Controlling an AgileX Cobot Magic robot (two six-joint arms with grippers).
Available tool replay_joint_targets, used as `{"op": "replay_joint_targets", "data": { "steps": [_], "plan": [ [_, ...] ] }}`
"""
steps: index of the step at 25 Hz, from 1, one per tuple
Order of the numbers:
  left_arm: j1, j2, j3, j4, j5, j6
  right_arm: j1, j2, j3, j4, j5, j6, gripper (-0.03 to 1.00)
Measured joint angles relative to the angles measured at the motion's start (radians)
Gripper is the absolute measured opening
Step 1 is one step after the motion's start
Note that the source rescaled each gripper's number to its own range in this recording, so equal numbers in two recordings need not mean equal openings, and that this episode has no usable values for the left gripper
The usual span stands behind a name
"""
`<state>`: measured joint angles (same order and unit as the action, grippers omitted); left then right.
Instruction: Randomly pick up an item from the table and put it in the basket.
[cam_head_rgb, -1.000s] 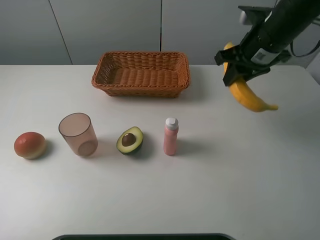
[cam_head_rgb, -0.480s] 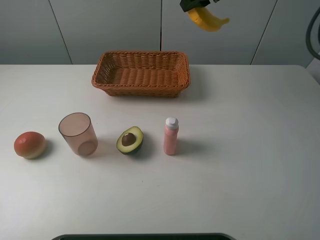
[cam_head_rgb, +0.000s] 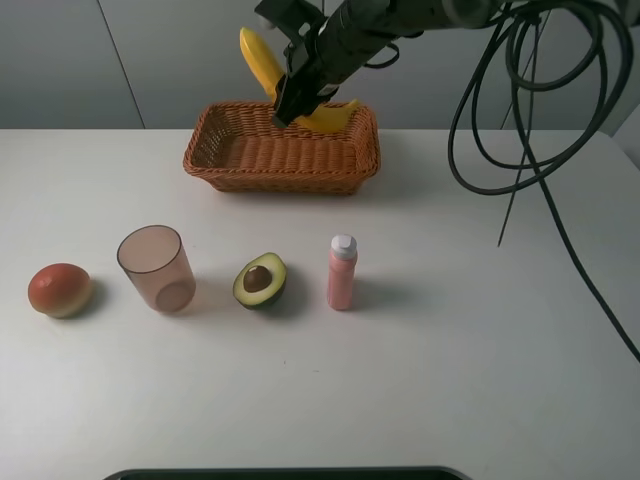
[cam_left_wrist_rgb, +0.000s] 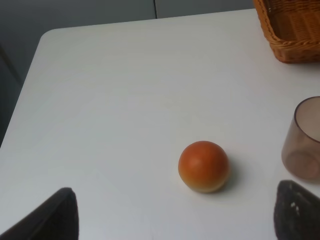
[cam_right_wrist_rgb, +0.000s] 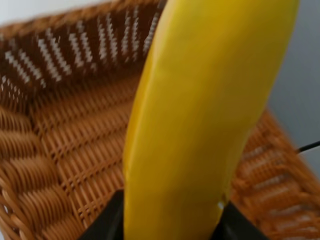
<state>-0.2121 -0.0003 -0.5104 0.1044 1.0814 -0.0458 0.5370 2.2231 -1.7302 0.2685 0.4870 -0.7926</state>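
Exterior high view: right hand (cam_head_rgb: 300, 88) reaches across from the right, above the far side of the basket (cam_head_rgb: 282, 152), clamped on the banana (cam_head_rgb: 257, 55). The banana is off the worktop (cam_head_rgb: 480, 330) and tilted. Its upper end sticks out to the left of the hand, and its lower end shows by the basket's far right rim. The middle of the banana is hidden by the hand. Cannot tell whether the lower end touches the wicker. Black cables (cam_head_rgb: 520, 150) loop down on the right. In a row on the near worktop: round red-orange fruit (cam_head_rgb: 59, 290), cup (cam_head_rgb: 155, 268), halved avocado (cam_head_rgb: 260, 281), pink bottle (cam_head_rgb: 341, 273). The left arm is out of this view.

Left wrist view: left hand (cam_left_wrist_rgb: 175, 217) shows only two dark fingertips (cam_left_wrist_rgb: 52, 215) at the frame's corners, spread wide with nothing between them. The round fruit sits beyond them. The cup and a basket corner are cut off at the frame edge.

Right wrist view: the banana fills the frame, blurred, above the basket interior. Only dark finger edges (cam_right_wrist_rgb: 107, 220) show on both sides of it, pressed against the peel
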Motion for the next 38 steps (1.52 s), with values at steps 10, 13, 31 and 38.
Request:
{"op": "replay_joint_targets", "data": {
  "steps": [10, 13, 31, 38],
  "plan": [
    [0.000, 0.000, 0.000, 0.000, 0.000, 0.000, 0.000, 0.079, -0.012, 0.000, -0.007, 0.000, 0.02],
    [0.000, 0.000, 0.000, 0.000, 0.000, 0.000, 0.000, 0.079, -0.012, 0.002, -0.007, 0.000, 0.02],
    [0.000, 0.000, 0.000, 0.000, 0.000, 0.000, -0.007, -0.044, -0.059, -0.012, 0.079, 0.063, 1.00],
    [0.000, 0.000, 0.000, 0.000, 0.000, 0.000, -0.128, -0.337, -0.068, -0.144, 0.262, 0.365, 1.00]
  ]
}}
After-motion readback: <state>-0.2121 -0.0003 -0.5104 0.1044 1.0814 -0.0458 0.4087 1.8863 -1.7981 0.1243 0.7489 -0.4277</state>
